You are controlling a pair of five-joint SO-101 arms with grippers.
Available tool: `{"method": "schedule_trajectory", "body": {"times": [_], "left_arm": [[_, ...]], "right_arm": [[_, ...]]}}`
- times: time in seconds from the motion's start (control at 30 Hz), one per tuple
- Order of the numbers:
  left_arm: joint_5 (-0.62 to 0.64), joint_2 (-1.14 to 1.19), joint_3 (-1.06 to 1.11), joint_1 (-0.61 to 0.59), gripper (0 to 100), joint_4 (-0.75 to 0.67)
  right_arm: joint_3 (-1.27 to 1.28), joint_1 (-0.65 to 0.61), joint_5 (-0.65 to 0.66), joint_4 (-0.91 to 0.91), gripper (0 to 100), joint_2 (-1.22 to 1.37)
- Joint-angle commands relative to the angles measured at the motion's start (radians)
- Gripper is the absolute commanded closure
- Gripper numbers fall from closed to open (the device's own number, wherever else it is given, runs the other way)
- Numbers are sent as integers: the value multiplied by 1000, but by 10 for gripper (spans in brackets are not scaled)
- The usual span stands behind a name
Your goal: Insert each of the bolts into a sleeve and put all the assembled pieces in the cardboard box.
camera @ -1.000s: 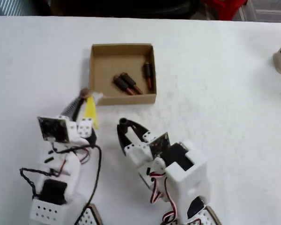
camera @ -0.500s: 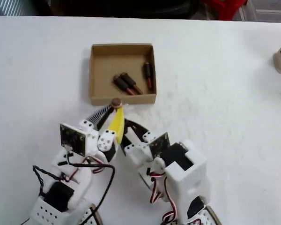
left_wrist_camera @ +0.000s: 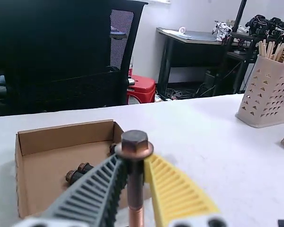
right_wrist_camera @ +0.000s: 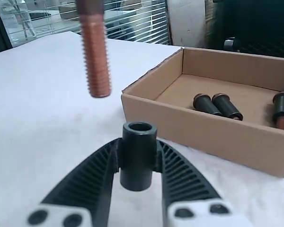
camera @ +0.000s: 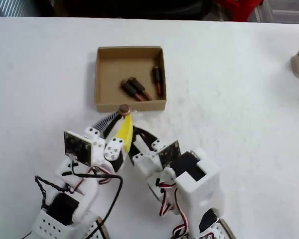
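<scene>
From above, the left gripper [camera: 120,117] has swung across from beside the cardboard box's [camera: 130,49] near left corner. It now sits in front of the box's near wall, close beside the right gripper [camera: 135,135], on its left. It has not shifted in the last half second, so the carry looks finished and the alignment is starting. The copper bolt [camera: 123,108] stands head up between its fingers. Three assembled pieces [camera: 137,89] already lie in the box on the white worktop [camera: 229,99].

In the left wrist view, the grey and yellow fingers are closed on the bolt's shank just under the hex head. The bolt is upright, with the box beyond it.

In the right wrist view, the black fingers are clamped around the dark sleeve [right_wrist_camera: 138,153], whose open mouth faces up. The bolt's threaded tip hangs above the sleeve and apart from it, off to one side of the bore. I judge the tip must be centred over the mouth before it can be lowered in.
</scene>
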Motion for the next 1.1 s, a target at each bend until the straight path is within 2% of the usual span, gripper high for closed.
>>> {"method": "schedule_trajectory", "body": {"times": [0.0, 0.13, 0.33, 0.43, 1.07], "left_arm": [[49, -22, -48, 36, 978, -28], [64, -22, -34, 50, 978, 3], [63, -21, 100, -39, 978, -193], [64, -21, 98, -73, 978, -207], [66, -18, 92, -47, 978, -256]], "right_arm": [[-41, 7, -3, -27, 981, 4], [-38, 10, -3, -28, 981, 4], [-11, -2, -3, -61, 981, 2], [-6, -4, -3, -62, 981, 2], [-6, -4, -3, -64, 981, 2]]}}
